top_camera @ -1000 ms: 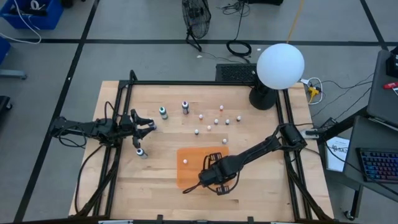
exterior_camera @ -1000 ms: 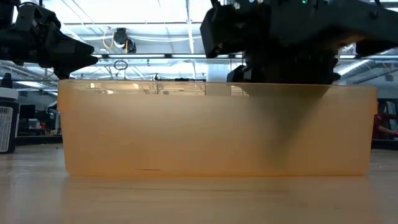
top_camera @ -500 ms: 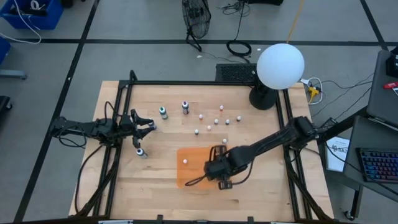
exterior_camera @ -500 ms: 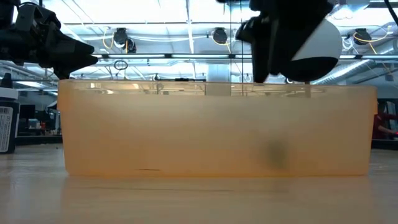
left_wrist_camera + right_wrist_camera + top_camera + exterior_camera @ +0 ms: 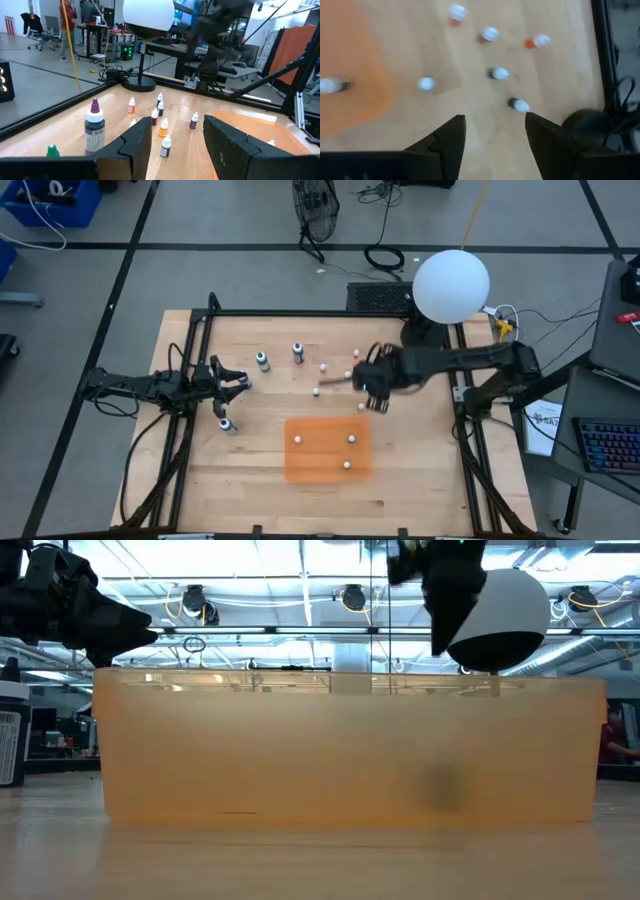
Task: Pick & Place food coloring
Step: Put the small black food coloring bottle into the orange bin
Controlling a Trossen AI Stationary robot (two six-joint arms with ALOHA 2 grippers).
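Small white-capped dropper bottles (image 5: pixel 323 366) stand upright on their bases in a loose cluster on the far middle of the table; the left wrist view shows their orange, dark and purple bodies (image 5: pixel 163 128). Three more stand in the orange bin (image 5: pixel 292 470). Four bigger bottles stand farther left, among them teal (image 5: pixel 262 361), purple (image 5: pixel 298 352) and dark (image 5: pixel 227 425) ones. My right gripper (image 5: pixel 372 385) hangs open above the right side of the cluster, nothing between its fingers (image 5: pixel 495 125). My left gripper (image 5: pixel 238 380) waits open by the table's left side (image 5: pixel 172 150).
A lamp with a white globe (image 5: pixel 450 285) and a black base (image 5: pixel 422 338) stands at the far right corner, close behind my right arm. The bin's translucent wall (image 5: pixel 350 750) fills the low view. Black frame rails run along the left and right sides.
My right gripper has risen out of the orange bin and swung toward the far edge and a little right, ending above the cluster of small bottles. Two white caps now show in the bin where the gripper had stood. The left arm has kept still.
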